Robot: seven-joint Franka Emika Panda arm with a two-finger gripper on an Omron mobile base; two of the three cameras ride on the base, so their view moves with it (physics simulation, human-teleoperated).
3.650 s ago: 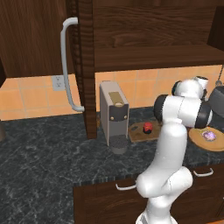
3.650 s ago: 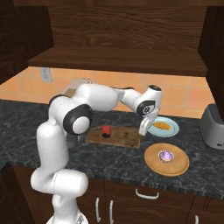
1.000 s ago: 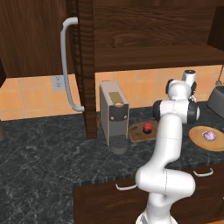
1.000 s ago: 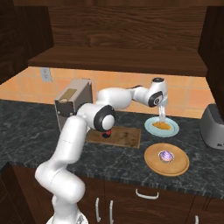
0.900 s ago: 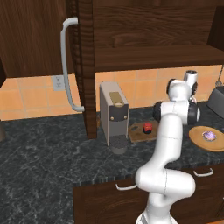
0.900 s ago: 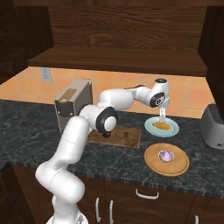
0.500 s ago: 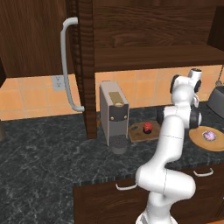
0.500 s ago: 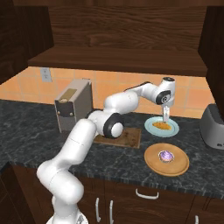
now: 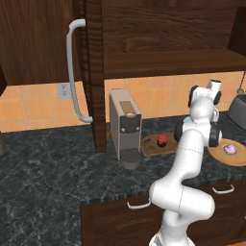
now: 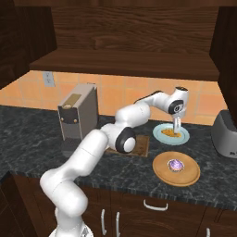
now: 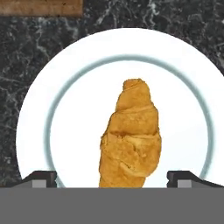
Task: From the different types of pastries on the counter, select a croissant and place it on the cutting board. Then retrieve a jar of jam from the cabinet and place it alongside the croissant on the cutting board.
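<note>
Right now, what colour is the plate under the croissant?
Light blue; the plate under the croissant shows best in the right base view.

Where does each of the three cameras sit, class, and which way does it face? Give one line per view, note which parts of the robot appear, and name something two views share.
Left base view: behind the arm's left, facing forward over the counter; the arm rises at lower right.
Right base view: behind the arm's right, looking down at the counter; the arm rises at lower left, gripper over the light blue plate.
Hand view: on the hand, looking down at the croissant; two dark fingers flank it, apart.
Shared: both base views show the purplish-white pastry on a round tan plate.
</note>
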